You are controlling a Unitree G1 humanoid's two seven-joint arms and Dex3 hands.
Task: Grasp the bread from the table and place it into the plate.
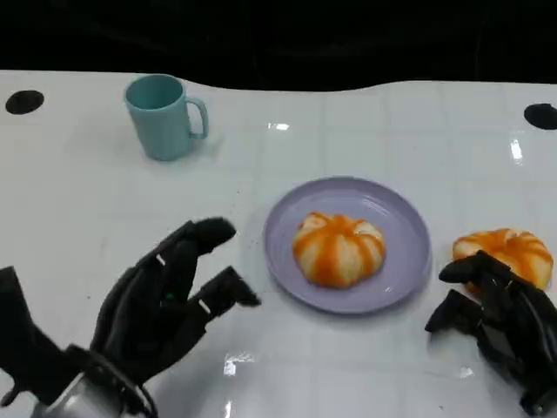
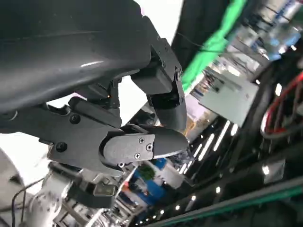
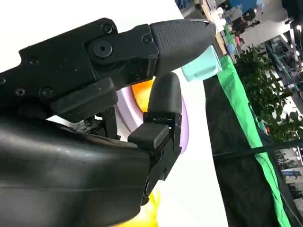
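Note:
One orange-and-white round bread (image 1: 509, 252) lies on the white table at the right, outside the plate. A second, similar bread (image 1: 338, 248) sits in the middle of the lilac plate (image 1: 409, 226). My right hand (image 1: 500, 326) is just in front of the table bread, fingers apart, with its upper fingertips at the bread's near left edge and nothing held. In the right wrist view, the table bread (image 3: 149, 213) shows as an orange patch under the hand (image 3: 118, 94), and the plate (image 3: 182, 127) lies beyond the fingers. My left hand (image 1: 165, 300) hovers open left of the plate.
A teal mug (image 1: 164, 116) stands at the back left, also in the right wrist view (image 3: 201, 68). Black round holes (image 1: 24, 102) mark the table's far corners. Bare white table lies between the mug, plate and hands.

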